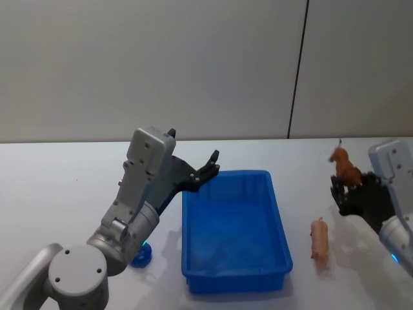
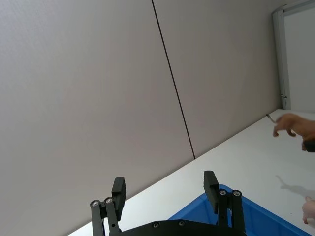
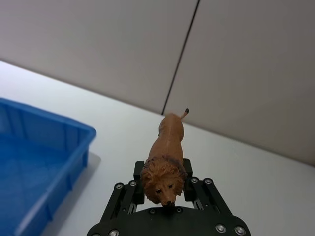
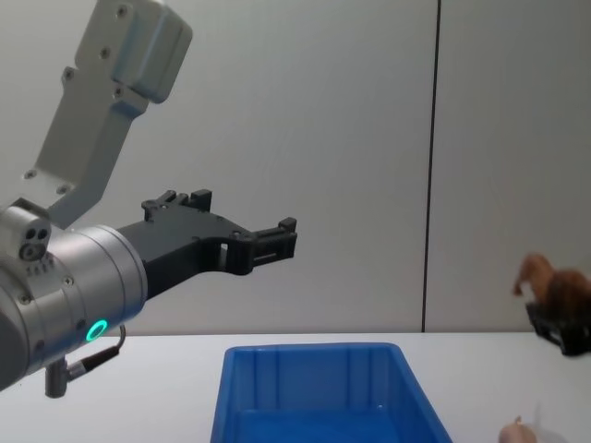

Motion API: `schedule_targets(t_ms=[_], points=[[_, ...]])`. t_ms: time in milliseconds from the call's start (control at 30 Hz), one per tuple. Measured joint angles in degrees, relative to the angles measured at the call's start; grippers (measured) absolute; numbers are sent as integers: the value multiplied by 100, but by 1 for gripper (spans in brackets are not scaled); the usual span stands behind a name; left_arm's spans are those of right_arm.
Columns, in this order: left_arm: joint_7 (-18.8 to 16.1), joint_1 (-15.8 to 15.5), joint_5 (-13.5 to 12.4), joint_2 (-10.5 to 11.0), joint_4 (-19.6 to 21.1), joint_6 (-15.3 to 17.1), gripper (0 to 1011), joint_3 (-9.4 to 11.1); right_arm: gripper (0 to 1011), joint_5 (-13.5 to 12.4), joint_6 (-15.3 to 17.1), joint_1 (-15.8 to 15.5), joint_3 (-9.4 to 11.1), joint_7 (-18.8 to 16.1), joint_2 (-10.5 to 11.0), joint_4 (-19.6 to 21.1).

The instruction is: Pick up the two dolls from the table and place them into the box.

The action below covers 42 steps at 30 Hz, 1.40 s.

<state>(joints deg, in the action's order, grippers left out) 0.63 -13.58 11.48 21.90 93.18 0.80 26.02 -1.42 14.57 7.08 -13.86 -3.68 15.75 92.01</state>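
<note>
Beside the box (image 1: 235, 173), right end effector (image 3: 163, 172) clamping brown doll (image 3: 168, 145), left end effector (image 2: 165, 183) wide open, empty

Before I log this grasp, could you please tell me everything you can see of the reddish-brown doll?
The reddish-brown doll is a small, plastic-looking lion with a shaggy darker mane and a thin dark-tipped tail raised behind. The right hand is shut on its flanks, holding it upright in the air above the table, right of the blue box.
</note>
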Motion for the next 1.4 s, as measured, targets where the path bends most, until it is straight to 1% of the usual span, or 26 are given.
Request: schedule_targets(t_ms=[133, 300, 433, 533, 567, 733, 833, 867, 900, 967, 1000, 1067, 1167, 1200, 1267, 1367, 1400], points=[[0, 0, 0, 0, 0, 0, 1001, 0, 406, 0, -92, 38, -2, -137, -10, 97], [0, 0, 0, 0, 0, 0, 1001, 0, 406, -78, -182, 131, -20, -427, -59, 241], [0, 0, 0, 0, 0, 0, 1001, 0, 406, -176, -190, 208, -38, -658, -104, 299], [0, 0, 0, 0, 0, 0, 1001, 0, 406, -313, -119, 310, -65, -902, -168, 333], [0, 0, 0, 0, 0, 0, 1001, 0, 406, -313, -119, 310, -65, -902, -168, 333], [0, 0, 0, 0, 0, 0, 1001, 0, 406, -514, 137, 472, -110, -1238, -279, 337], [0, 0, 0, 0, 0, 0, 1001, 0, 406, -602, 303, 543, -133, -1358, -334, 312], [0, 0, 0, 0, 0, 0, 1001, 0, 406, -602, 303, 543, -133, -1358, -334, 312], [0, 0, 0, 0, 0, 0, 1001, 0, 406, -645, 401, 577, -146, -1416, -362, 292], [0, 0, 0, 0, 0, 0, 1001, 0, 406, -680, 494, 607, -158, -1459, -385, 272], [0, 0, 0, 0, 0, 0, 1001, 0, 406, -714, 603, 646, -175, -1502, -418, 242], [0, 0, 0, 0, 0, 0, 1001, 0, 406, -738, 700, 673, -186, -1530, -441, 222], [0, 0, 0, 0, 0, 0, 1001, 0, 406, -790, 970, 738, -223, -1584, -502, 138], [0, 0, 0, 0, 0, 0, 1001, 0, 406, -790, 970, 738, -223, -1584, -502, 138], [0, 0, 0, 0, 0, 0, 1001, 0, 406, -816, 1190, 780, -250, -1603, -547, 63], [0, 0, 0, 0, 0, 0, 1001, 0, 406, -823, 1337, 814, -276, -1609, -586, -5], [0, 0, 0, 0, 0, 0, 1001, 0, 406, -827, 1452, 835, -293, -1612, -609, -49]])
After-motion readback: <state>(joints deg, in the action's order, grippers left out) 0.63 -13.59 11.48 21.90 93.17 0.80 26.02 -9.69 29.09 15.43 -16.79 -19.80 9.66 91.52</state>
